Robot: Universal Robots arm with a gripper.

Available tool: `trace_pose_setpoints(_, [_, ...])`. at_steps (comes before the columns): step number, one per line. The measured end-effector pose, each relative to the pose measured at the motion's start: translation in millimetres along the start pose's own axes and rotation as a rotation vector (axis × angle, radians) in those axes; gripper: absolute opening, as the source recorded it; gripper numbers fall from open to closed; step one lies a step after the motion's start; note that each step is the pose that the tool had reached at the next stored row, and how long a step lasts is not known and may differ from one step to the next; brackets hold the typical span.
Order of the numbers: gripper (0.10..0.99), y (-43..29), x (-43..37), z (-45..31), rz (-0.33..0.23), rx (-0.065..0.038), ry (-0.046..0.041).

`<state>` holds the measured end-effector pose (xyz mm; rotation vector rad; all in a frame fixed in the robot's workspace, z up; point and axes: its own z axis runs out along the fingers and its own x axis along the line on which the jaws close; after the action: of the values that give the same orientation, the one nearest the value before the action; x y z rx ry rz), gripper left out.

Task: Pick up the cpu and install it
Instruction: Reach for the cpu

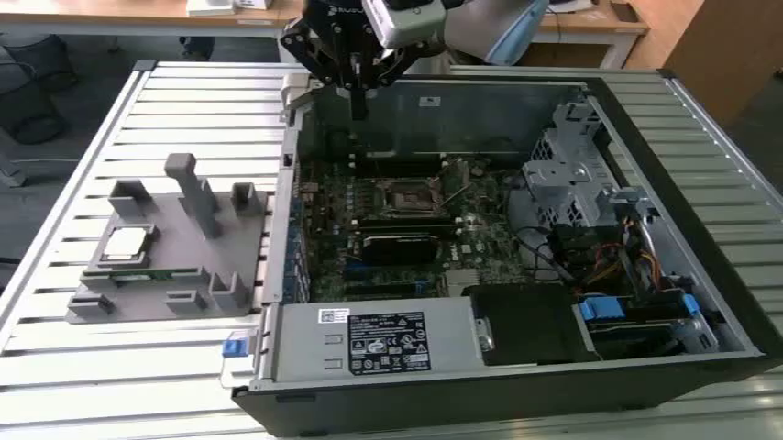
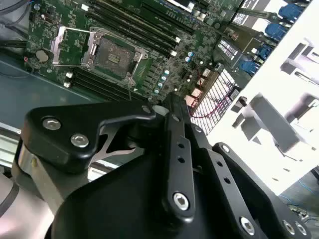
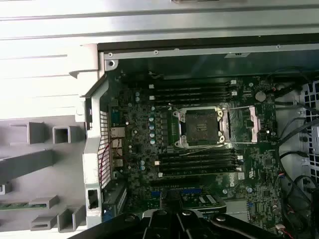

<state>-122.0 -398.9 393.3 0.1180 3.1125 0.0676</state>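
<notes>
1. One gripper [image 1: 358, 112] hangs over the computer case [image 1: 490, 115]. In the exterior view it sits at twelve o'clock of the socket [image 1: 408, 194], just inside the far wall. Its claw looks drawn narrow, fingers together, with nothing between them.
2. Well apart from it, at about eight o'clock, the cpu [image 1: 126, 242] lies flat with its silvery face up. It rests in a recess of the grey fixture [image 1: 135, 302] on the slatted table [image 1: 73, 367], at nine o'clock of the case. The recess probably keeps the chip square and at a known spot for a grasp from above.
3. A green memory stick [image 1: 141, 273] lies in its own slot at six o'clock of the cpu, near it but separate.
4. In the first wrist view the load plate [image 3: 245, 122] is swung back beside the socket [image 3: 199, 127] and the seat is bare. It appears readied for the chip, and no chip is installed yet.
5. Edges to mind:
   - The case's side wall stands between the fixture and the motherboard [image 1: 325, 215].
   - The fixture's upright posts [image 1: 186, 183] rise at one o'clock of the cpu.
   - The drive cage [image 1: 563, 170] and its cables crowd three o'clock of the socket.
   - Memory slots flank the socket at twelve and six.
   - Overhead, both the chip and the socket look open.
</notes>
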Motion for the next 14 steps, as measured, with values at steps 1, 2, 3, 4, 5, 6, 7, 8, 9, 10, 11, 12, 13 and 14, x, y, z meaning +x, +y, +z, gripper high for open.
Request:
trace_pose_setpoints(1, [0.106,0.0,0.0,0.0,0.000,0.000,0.0000])
trace_pose_setpoints(2, [0.106,0.0,0.0,0.0,0.000,0.000,0.0000])
trace_pose_setpoints(3, [0.106,0.0,0.0,0.0,0.000,0.000,0.0000])
trace_pose_setpoints(4, [0.106,0.0,0.0,0.0,0.000,0.000,0.0000])
trace_pose_setpoints(5, [0.106,0.0,0.0,0.0,0.000,0.000,0.0000])
trace_pose_setpoints(6, [0.106,0.0,0.0,0.0,0.000,0.000,0.0000])
trace_pose_setpoints(7, [0.106,0.0,0.4,0.0,0.000,0.000,0.0000])
trace_pose_setpoints(8, [0.106,-0.1,1.4,-0.1,0.000,0.000,0.0001])
trace_pose_setpoints(9, [0.106,-0.2,2.4,-0.1,0.000,0.000,0.0000])
trace_pose_setpoints(10, [0.106,-0.2,3.3,0.0,0.000,0.000,-0.0001])
trace_pose_setpoints(11, [0.106,-0.3,4.3,0.0,0.000,0.000,0.0000])
trace_pose_setpoints(12, [0.106,-0.4,5.6,0.0,0.000,0.000,0.0000])
trace_pose_setpoints(13, [0.106,-0.5,6.6,0.2,0.000,0.000,0.0000])
trace_pose_setpoints(14, [0.106,-0.6,7.7,0.4,0.000,0.000,0.0002])
